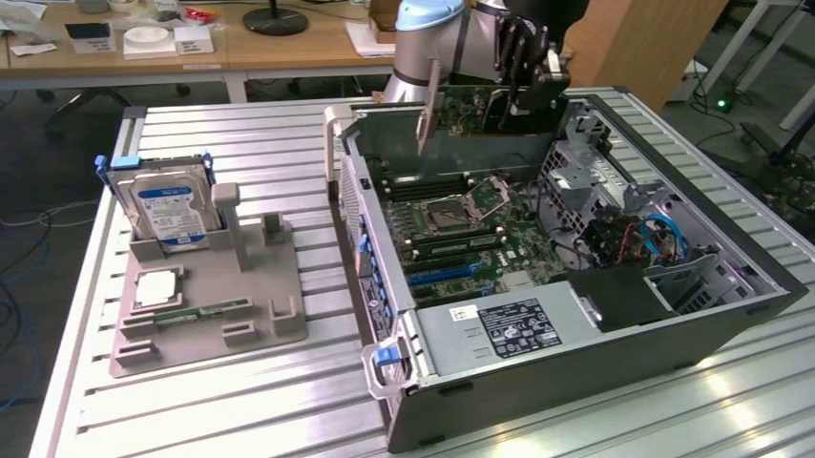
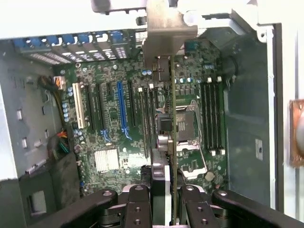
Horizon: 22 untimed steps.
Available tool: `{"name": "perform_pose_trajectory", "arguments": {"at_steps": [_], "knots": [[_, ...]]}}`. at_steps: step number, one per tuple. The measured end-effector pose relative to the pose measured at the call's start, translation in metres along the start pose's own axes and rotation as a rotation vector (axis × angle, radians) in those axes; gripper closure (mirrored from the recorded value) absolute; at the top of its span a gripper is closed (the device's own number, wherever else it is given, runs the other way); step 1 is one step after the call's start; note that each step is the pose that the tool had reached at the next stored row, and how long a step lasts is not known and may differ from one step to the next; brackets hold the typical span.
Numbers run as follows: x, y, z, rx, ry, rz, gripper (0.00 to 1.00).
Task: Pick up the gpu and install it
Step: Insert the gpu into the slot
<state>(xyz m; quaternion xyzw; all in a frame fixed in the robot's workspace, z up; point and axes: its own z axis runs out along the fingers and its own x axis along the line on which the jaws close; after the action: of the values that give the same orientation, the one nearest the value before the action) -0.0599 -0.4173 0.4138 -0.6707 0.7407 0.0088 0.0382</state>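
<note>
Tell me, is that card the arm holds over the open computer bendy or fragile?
Probably stiff: the card hangs straight in the gripper, no sag. Likely light, since it looks thin edge-on. Perhaps fragile: small bare parts cover its green face.

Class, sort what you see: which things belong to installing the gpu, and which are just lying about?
Job in hand: gpu, gripper clamping it, open computer case, motherboard.
Lying about: hard drive, memory stick, grey holder.
</note>
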Motion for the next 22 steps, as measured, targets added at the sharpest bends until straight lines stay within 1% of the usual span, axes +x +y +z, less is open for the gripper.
{"name": "perform_pose_trajectory", "arguments": {"at_steps": [4, 7, 17, 19, 22], "knots": [[0.0001, 0.0000, 0.0001, -0.0040, -0.0022, -0.058, 0.72], [0.0004, 0.0001, 0.0001, -0.0056, -0.0032, -0.083, 0.72], [0.0005, 0.0000, 0.0001, -0.0059, -0.0033, -0.085, 0.72], [0.0005, 0.0000, 0.0001, -0.0041, -0.0034, -0.086, 0.72], [0.0005, 0.0001, 0.0001, -0.0039, -0.0026, -0.085, 0.72]]}}
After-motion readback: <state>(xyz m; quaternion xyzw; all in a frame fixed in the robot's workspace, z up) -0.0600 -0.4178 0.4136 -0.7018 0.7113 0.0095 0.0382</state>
